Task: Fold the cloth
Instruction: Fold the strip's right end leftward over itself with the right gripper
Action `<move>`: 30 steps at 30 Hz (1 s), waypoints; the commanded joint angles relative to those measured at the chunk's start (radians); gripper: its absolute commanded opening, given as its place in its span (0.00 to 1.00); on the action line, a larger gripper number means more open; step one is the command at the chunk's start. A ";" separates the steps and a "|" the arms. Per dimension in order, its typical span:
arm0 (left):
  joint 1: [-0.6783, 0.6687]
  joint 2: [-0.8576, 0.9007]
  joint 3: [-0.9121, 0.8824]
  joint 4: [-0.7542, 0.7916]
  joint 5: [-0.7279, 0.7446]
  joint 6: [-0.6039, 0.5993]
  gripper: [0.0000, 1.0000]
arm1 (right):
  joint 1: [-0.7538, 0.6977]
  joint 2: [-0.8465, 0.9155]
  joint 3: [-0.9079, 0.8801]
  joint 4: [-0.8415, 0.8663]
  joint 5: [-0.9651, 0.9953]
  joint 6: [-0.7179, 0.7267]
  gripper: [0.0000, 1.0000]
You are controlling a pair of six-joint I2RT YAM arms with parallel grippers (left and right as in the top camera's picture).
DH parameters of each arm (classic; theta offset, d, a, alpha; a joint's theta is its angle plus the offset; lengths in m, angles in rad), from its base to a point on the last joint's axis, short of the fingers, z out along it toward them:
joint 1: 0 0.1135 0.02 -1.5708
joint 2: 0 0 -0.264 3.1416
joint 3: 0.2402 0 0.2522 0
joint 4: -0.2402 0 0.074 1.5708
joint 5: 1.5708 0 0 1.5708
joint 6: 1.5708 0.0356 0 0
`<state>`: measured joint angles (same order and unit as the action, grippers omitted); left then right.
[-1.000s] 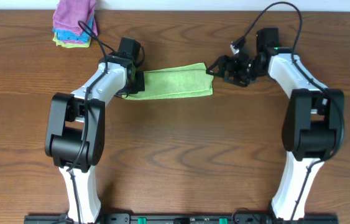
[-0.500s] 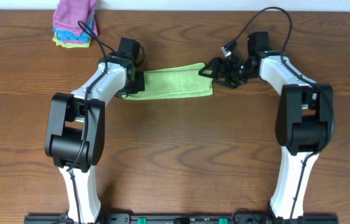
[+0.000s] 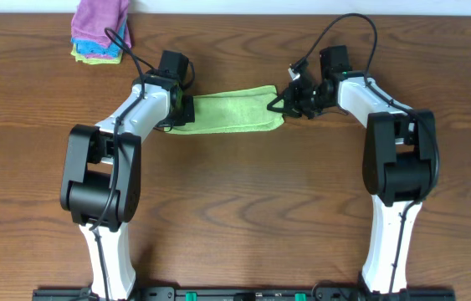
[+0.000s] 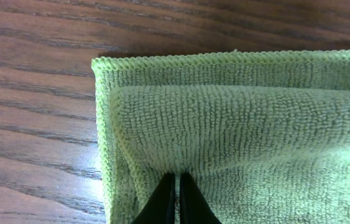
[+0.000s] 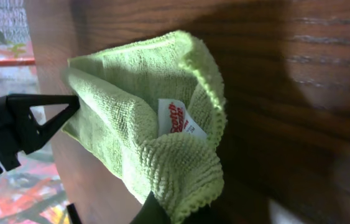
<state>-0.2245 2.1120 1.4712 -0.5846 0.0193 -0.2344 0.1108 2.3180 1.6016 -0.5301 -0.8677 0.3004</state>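
Note:
The lime-green cloth (image 3: 231, 111) lies on the wooden table, folded into a long strip. My left gripper (image 3: 186, 107) sits at its left end. In the left wrist view that gripper (image 4: 178, 179) is shut, its black tips pinching a fold of the cloth (image 4: 243, 118). My right gripper (image 3: 279, 102) is at the strip's right end. In the right wrist view the cloth (image 5: 131, 118) bunches up from the wood, its small white tag (image 5: 178, 118) showing. The right gripper (image 5: 176, 214) is shut on the bunched corner, its fingers mostly hidden by the fabric.
A stack of folded cloths (image 3: 99, 33), purple on top of blue, sits at the back left near the table's far edge. Black cables loop above both wrists. The left arm's black gripper (image 5: 25, 124) shows at the left of the right wrist view.
My right gripper has moved left onto the cloth's right end and shut on it, bunching that corner. The left gripper has stayed shut on the left end.

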 commanded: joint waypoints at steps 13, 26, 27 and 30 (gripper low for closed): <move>0.112 -0.481 0.128 -0.247 0.000 -0.006 0.06 | 0.010 -0.018 0.462 -0.695 0.610 -0.062 0.01; 0.128 -0.668 0.128 -0.306 0.109 -0.036 0.06 | 0.234 -0.011 0.640 -0.894 1.058 0.042 0.01; 0.128 -0.668 0.128 -0.306 0.124 -0.043 0.06 | 0.265 -0.008 0.640 -0.874 1.069 0.042 0.01; 0.128 -0.669 0.128 -0.306 0.166 -0.043 0.06 | 0.327 0.009 0.637 -0.833 1.077 0.035 0.01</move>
<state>-0.1005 1.4517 1.5925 -0.8879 0.1265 -0.2657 0.3931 2.3177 2.2295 -1.3750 0.1616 0.3294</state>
